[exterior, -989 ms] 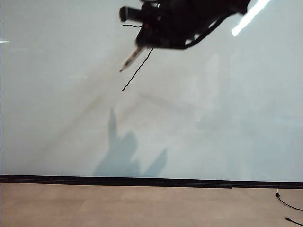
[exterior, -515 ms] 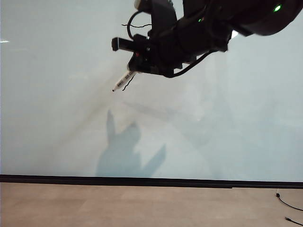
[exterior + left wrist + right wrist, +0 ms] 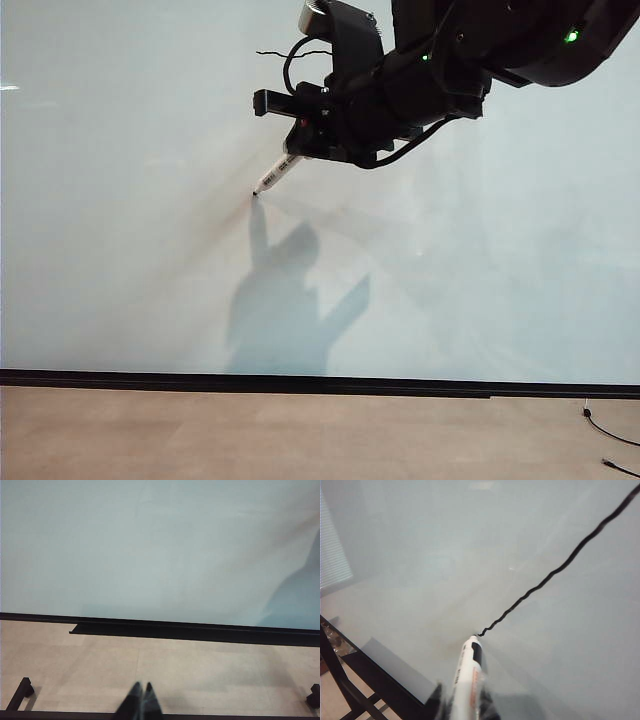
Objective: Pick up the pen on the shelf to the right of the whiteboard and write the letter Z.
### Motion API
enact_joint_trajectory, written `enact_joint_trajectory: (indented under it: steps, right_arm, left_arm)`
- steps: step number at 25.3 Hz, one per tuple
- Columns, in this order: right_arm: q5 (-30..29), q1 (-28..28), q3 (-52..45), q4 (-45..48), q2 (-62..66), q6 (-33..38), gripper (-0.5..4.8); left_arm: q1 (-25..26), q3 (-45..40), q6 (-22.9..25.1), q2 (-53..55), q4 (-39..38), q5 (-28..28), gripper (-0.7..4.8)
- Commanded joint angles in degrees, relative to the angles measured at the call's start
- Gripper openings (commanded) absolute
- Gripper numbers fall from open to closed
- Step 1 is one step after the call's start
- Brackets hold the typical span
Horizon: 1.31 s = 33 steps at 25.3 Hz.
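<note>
— Pen first: where is it, and can you read the print on it?

— It is held by the right gripper in the upper middle of the exterior view, slanting down to the left. Its black tip touches the whiteboard, at the lower end of a wavy black stroke. In the right wrist view the pen has a dark band near the tip and some orange-red marks on the white barrel, but they are too blurred to read. In the exterior view the dark print is too small to read also.

— What is written on the board?

— Only part of the letter Z: one diagonal stroke in the right wrist view. In the exterior view a short black line shows above the gripper; the arm hides the rest.

— How does the right gripper stand?

— Its fingers are clenched tight on the barrel, one on each side. A dark shadow of the arm falls on the board below the tip.

— And the left gripper?

— It hangs low, over the light wooden floor before the board's black bottom strip. The two finger tips are pressed together, with nothing between them.
</note>
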Motion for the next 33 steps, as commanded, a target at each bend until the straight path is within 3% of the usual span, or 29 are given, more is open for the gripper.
enact_joint_trajectory:
  steps: [1,33]
  right_arm:
    - [0.28,-0.24,0.22,0.92,-0.26,0.09,-0.09]
    - [2.10,-3.30,-3.04,-0.26,-4.52,0.00,-0.09]
  left_arm:
    - [0.02,0.13,0.24,0.00,0.31,0.02,-0.04]
    - [0.02,0.13,0.24,0.00,0.33,0.04,-0.05]
